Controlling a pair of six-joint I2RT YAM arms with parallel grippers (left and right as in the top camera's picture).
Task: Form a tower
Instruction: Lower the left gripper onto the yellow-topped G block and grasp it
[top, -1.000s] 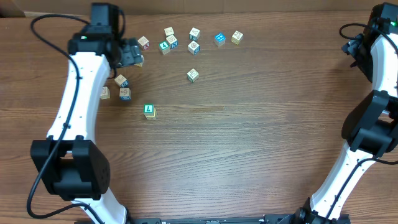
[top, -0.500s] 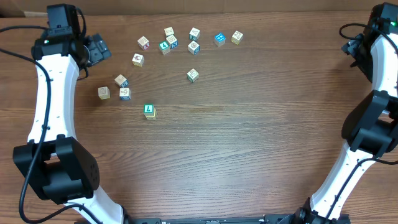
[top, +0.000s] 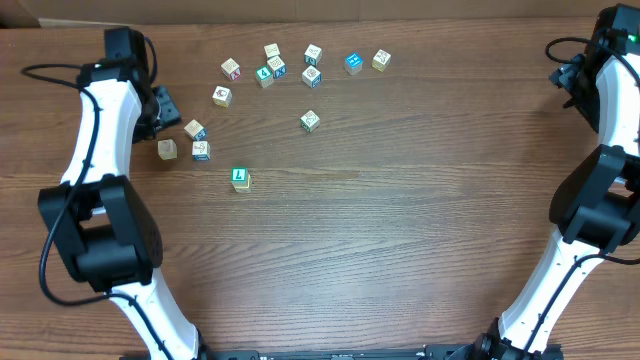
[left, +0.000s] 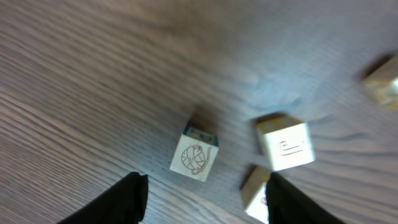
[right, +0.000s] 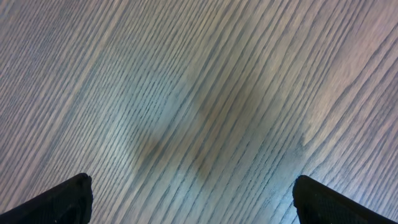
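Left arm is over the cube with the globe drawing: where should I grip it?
Pinch two opposite side faces of the globe cube, coming straight down. It sits flat, clear of the neighbouring cubes, but skewed to the left gripper, so turn the wrist square first.

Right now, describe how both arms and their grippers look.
The left arm and right arm are built alike: smooth white tubular links joined by bulky black joint housings. A thin black cable loops off the left arm near its wrist. The left gripper and right gripper each have two matte black fingers. No lettering is legible on either arm.
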